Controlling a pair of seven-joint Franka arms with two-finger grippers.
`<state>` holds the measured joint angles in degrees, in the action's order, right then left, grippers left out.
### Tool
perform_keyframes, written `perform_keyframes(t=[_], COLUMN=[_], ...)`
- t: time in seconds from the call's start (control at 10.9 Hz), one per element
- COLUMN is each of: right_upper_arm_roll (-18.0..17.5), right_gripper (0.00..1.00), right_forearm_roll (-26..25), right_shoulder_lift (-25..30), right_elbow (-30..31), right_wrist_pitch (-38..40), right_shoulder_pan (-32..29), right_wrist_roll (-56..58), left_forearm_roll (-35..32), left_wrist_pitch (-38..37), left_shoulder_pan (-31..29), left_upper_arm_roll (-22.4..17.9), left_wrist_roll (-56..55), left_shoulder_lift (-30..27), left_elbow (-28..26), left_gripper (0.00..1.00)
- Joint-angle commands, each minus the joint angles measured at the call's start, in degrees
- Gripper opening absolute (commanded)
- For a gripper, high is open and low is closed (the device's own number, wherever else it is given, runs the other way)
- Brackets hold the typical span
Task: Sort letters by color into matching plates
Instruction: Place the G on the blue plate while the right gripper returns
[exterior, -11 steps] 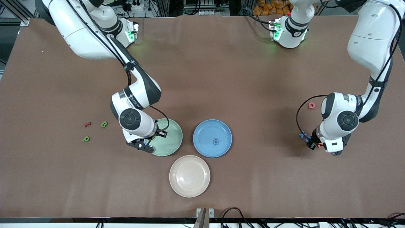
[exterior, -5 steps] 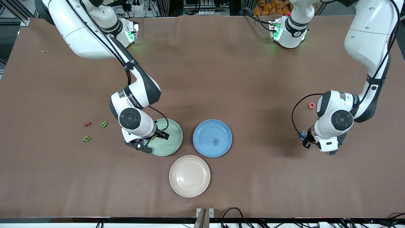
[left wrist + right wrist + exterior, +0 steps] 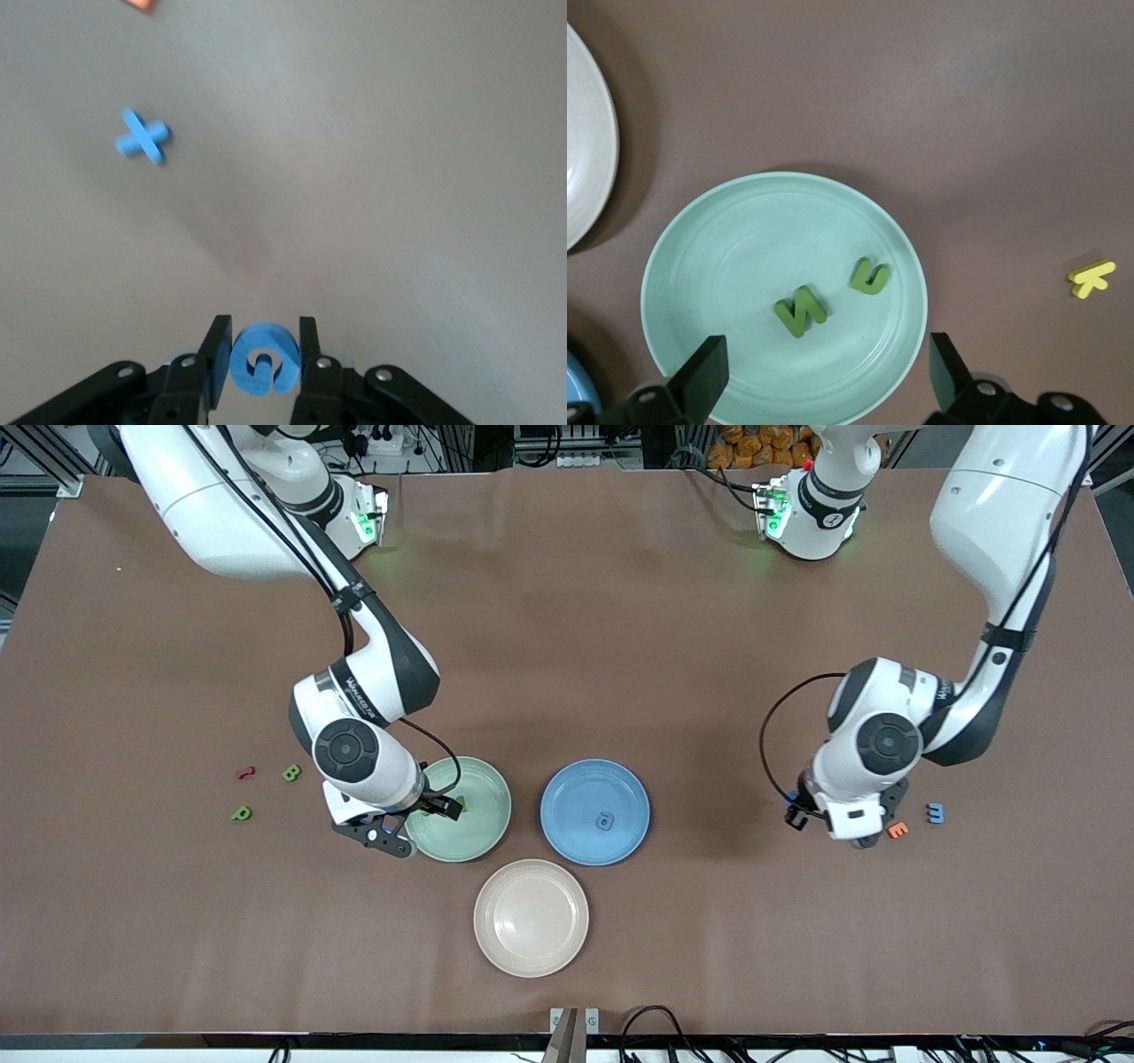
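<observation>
A brown counter carries three plates: green, blue and beige. By the right tool lie green letters "B" and "P", and a red letter. By the left tool lie an orange "E", a blue letter, and a blue "X".

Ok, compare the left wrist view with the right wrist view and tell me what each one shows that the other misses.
Only the left wrist view shows the left gripper shut on a round blue letter above bare table, a blue X lying on the table, and the corner of an orange letter.

Only the right wrist view shows the open right gripper over the mint green plate holding two green letters, the beige-pink plate's edge, and a yellow letter.

Both share only the brown tabletop.
</observation>
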<state>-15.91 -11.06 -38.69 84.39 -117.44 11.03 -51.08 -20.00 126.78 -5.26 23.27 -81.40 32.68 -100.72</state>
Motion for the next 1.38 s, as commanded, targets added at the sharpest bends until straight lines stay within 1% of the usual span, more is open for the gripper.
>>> perform_keyframes(t=[0.0, 0.18, 0.28, 0.46, 0.64, 0.92, 1.01, 1.1, 1.28], right_upper_arm_roll=[-0.4, -0.4, -0.4, -0.3, -0.3, 1.2, 1.3, 2.1, 2.5], right_gripper=[1.00, 1.00, 1.00, 1.00, 1.00, 1.00, 1.00, 1.00, 1.00], right_forearm_roll=[-1.2, -1.2, -1.2, -1.2, -1.0, -1.1, -1.2, -1.2, -1.2], right_shoulder_lift=[3.4, 5.8, 7.0, 8.9, 11.0, 11.5, 11.6, 11.6, 12.1], right_elbow=[0.8, 0.9, 0.9, 1.8, 4.5, 7.4, 8.0, 8.2, 10.7], right_wrist_pitch=[2.5, 3.3, 5.1, 5.5, 5.5, 5.5, 5.5, 5.5, 5.2], right_shoulder_pan=[-1.9, -3.3, -4.5, -6.4, -9.3, -11.1, -12.1, -13.0, -15.8], right_wrist_roll=[-1.1, -1.0, -0.8, -0.5, -0.6, -0.6, -0.5, -0.3, 3.2], left_forearm_roll=[3.0, 6.0, 6.0, 6.1, 6.1, 5.9, 5.8, 5.2, 3.9], left_wrist_pitch=[-2.2, -2.0, -1.5, 0.5, 6.5, 12.4, 14.3, 15.8, 15.8], left_shoulder_pan=[6.4, 10.9, 12.5, 16.8, 19.0, 21.9, 22.3, 22.5, 23.5], left_upper_arm_roll=[0.7, 0.6, 0.7, 0.6, 0.6, 0.0, -0.1, -0.4, -1.8], left_wrist_roll=[-3.9, -5.3, -5.5, -7.6, -11.4, -13.6, -13.6, -13.0, -12.1], left_shoulder_lift=[0.1, 2.1, 4.2, 7.0, 7.5, 8.0, 8.4, 8.4, 8.3], left_elbow=[4.4, 7.6, 10.2, 13.8, 14.2, 14.2, 14.3, 14.3, 14.3], left_gripper=[0.00, 0.00, 0.00, 0.00, 0.00, 0.01, 0.41, 0.99, 1.00])
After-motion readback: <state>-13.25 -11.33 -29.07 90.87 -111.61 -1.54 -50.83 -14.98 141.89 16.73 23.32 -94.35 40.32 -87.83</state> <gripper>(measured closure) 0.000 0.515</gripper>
